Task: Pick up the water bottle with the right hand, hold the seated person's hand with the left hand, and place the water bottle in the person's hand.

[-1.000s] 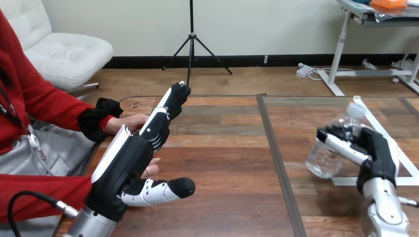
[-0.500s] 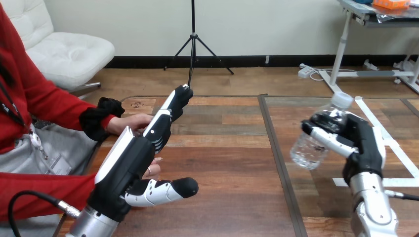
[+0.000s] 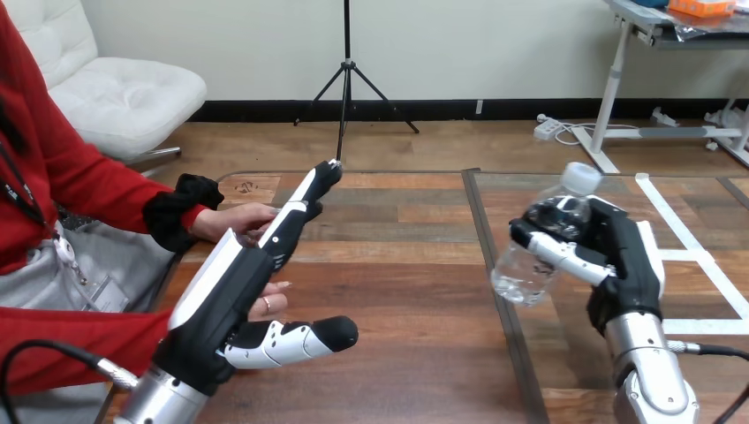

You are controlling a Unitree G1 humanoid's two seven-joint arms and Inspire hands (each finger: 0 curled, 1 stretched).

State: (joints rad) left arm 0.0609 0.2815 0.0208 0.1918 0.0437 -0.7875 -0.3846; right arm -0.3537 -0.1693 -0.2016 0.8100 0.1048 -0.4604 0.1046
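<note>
The clear water bottle (image 3: 521, 269), tilted with its cap up, sits clamped in the right hand's (image 3: 623, 256) curled fingers above the wooden table's (image 3: 397, 265) right half, while the straight-fingered left hand (image 3: 231, 296) hangs over the table's left edge, close by the person's hand (image 3: 234, 219).

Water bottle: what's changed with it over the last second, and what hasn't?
The right hand, shut on the water bottle, has carried it leftward toward the middle of the table and slightly up. The left hand stayed open, fingers straight, next to the person's hands. Nothing was let go.
</note>
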